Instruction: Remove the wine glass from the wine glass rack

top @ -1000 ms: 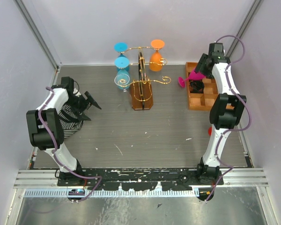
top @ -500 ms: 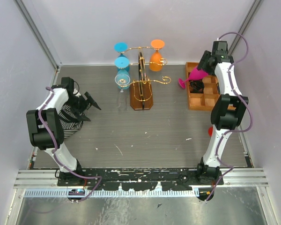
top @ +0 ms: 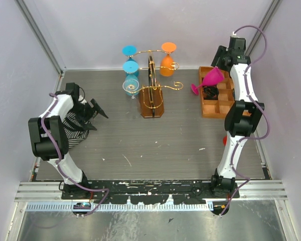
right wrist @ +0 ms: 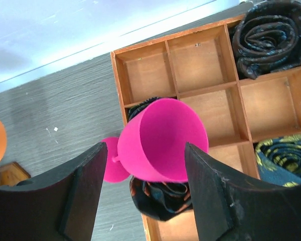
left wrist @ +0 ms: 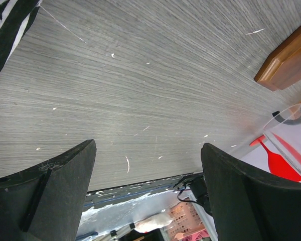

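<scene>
The wine glass rack [top: 151,75] of gold wire on a brown wooden base stands at the back centre. Two blue glasses [top: 130,65], a clear glass [top: 131,86] and an orange glass [top: 167,63] hang on it. A pink wine glass [top: 210,78] lies tilted, its foot by the table and its bowl over the tray's left edge. My right gripper [top: 218,66] is open above it; in the right wrist view the pink glass [right wrist: 163,140] shows between and below the spread fingers [right wrist: 145,148]. My left gripper [top: 98,108] is open and empty over the table at the left [left wrist: 148,191].
An orange-brown compartment tray [top: 210,109] at the right holds rolled ties [right wrist: 271,35]. A striped cloth [top: 72,125] lies by the left arm. A small red object [top: 224,140] sits near the right arm. The enclosure walls stand close on both sides.
My right gripper has risen and drawn back towards the rear wall, uncovering more of the pink glass, which stays where it was. The left arm has not moved.
</scene>
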You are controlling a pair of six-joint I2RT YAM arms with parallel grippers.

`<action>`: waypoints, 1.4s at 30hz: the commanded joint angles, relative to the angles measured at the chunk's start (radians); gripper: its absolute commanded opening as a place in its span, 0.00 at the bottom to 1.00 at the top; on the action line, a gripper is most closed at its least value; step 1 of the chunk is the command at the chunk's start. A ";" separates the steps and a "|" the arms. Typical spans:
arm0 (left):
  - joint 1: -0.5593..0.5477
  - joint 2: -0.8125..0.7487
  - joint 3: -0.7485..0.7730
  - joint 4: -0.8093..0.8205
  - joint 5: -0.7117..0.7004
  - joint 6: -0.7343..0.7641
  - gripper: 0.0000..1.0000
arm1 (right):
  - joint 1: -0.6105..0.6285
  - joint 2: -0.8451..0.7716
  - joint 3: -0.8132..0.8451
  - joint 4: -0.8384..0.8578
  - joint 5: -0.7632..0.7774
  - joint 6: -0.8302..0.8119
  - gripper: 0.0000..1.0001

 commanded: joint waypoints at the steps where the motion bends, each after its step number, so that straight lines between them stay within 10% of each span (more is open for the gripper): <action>1: 0.005 0.004 0.022 -0.018 -0.003 0.015 0.93 | -0.010 0.078 0.086 0.046 -0.056 -0.045 0.68; 7: 0.005 0.008 0.030 -0.018 -0.006 0.014 0.92 | -0.011 0.133 0.147 0.030 -0.122 -0.048 0.56; 13: 0.005 0.017 0.035 -0.015 -0.001 0.008 0.92 | -0.006 0.137 0.153 0.035 -0.207 -0.054 0.02; 42: 0.007 -0.003 0.005 0.003 0.014 0.011 0.93 | 0.273 0.117 0.098 0.195 0.254 -0.205 0.01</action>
